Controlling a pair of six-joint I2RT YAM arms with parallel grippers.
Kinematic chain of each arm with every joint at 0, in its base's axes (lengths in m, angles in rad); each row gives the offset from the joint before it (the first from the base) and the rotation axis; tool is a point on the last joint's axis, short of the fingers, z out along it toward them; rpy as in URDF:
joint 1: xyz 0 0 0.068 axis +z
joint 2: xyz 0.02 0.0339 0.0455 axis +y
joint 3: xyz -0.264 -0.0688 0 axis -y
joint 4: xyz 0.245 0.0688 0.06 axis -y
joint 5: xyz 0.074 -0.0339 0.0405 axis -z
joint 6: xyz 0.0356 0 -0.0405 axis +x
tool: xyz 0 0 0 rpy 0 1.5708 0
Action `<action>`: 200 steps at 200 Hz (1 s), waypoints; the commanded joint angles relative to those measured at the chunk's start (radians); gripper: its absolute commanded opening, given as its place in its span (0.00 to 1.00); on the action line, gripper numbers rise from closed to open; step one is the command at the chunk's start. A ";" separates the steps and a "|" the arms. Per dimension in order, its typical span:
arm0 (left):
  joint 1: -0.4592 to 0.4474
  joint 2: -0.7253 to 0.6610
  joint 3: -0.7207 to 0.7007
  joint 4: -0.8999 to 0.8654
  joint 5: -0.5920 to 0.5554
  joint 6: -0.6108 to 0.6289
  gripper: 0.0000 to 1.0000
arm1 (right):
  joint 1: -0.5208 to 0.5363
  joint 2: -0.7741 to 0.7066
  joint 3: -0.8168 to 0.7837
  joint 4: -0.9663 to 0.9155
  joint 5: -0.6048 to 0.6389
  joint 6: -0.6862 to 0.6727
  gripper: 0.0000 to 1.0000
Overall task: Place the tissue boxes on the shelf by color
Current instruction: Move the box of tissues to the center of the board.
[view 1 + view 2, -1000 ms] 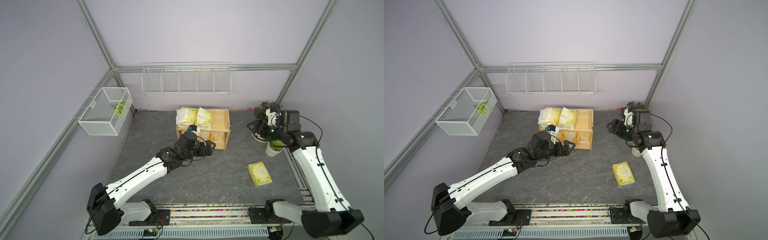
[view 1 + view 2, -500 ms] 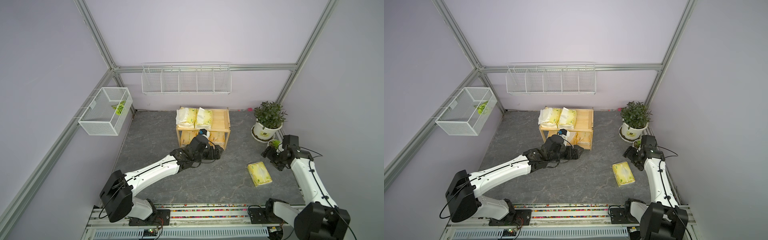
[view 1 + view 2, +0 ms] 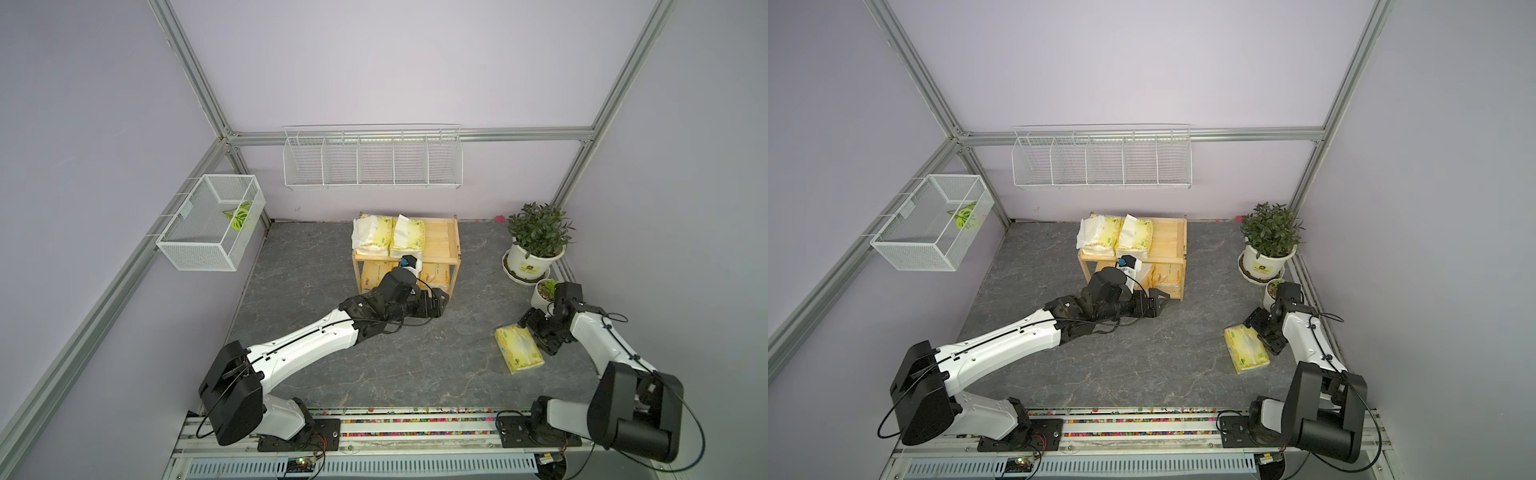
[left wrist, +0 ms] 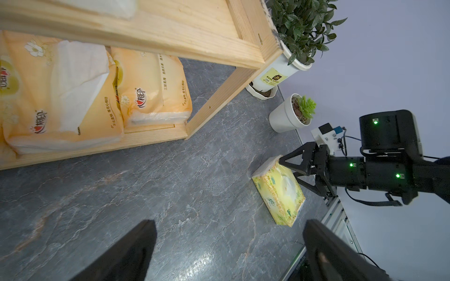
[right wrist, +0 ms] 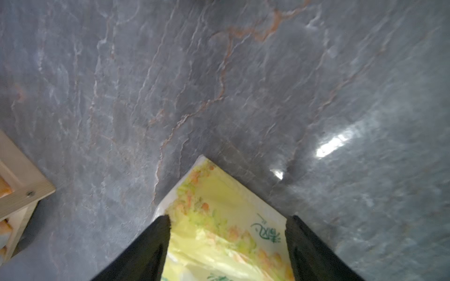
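Two tiers of the wooden shelf (image 3: 454, 249) carry pale packs (image 3: 390, 237) above and orange packs (image 4: 60, 97) below, the left gripper (image 3: 442, 301) gapes wide and empty before it, and the right gripper (image 5: 229, 219) straddles the last pale pack (image 3: 519, 351) on the floor (image 3: 415, 365), squeezing or not I cannot tell.

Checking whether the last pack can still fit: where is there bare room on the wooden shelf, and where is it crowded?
The shelf has a bare right part on its top tier, between the two yellow-green packs and the right rim. Its lower tier is filled with orange packs. The grey floor between the left gripper and the loose pack is also bare.
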 commanded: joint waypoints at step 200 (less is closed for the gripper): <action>0.045 -0.101 -0.330 0.148 0.319 -0.096 1.00 | 0.635 -0.169 -0.108 0.170 -0.094 0.329 0.82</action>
